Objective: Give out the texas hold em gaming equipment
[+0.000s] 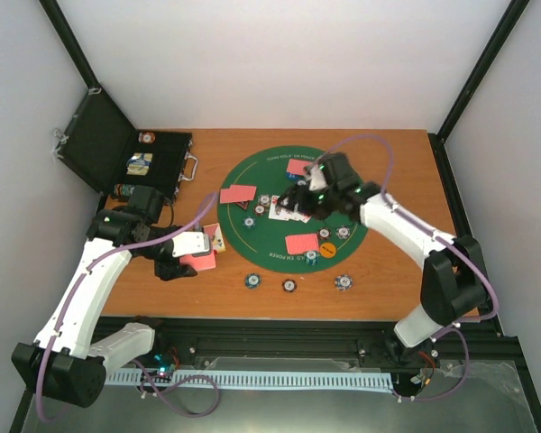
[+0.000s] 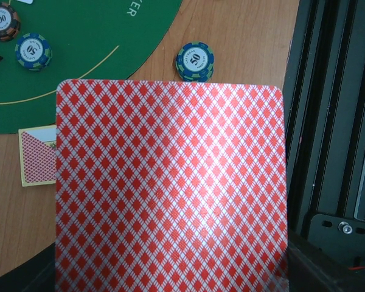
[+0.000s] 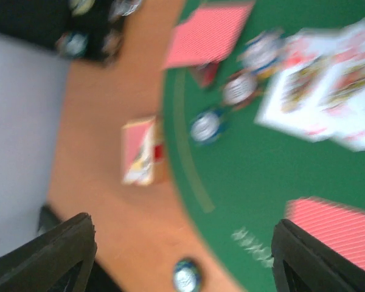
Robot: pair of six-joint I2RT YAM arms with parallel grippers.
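- Red-backed card piles [image 1: 237, 193] [image 1: 298, 166] [image 1: 302, 244] on the green mat [image 1: 257, 248] — three.
- Red-backed stack [image 2: 170, 182] off the mat: one.
- Face-up cards [image 1: 284, 214]: overlapped, count unclear.
- Poker chip stacks [image 1: 252, 280] [image 1: 289, 286] [image 1: 343, 282] on the bare bench [image 1: 388, 180] — three; those on the mat are too small to count.
- Orange round button [image 1: 327, 247]: one.
- Small card box [image 1: 214, 236]: one.
- Black case [image 1: 108, 149]: one.

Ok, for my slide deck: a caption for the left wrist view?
Held red-backed cards fill the frame; a blue chip stack sits beyond on the table.

Red-backed cards [image 1: 237, 194] face down, three spots on green mat [image 1: 266, 244]; face-up cards [image 1: 284, 214] at centre; three chips [image 1: 289, 286] on wooden table [image 1: 388, 180] beside near rim; held card [image 2: 170, 182] off mat.
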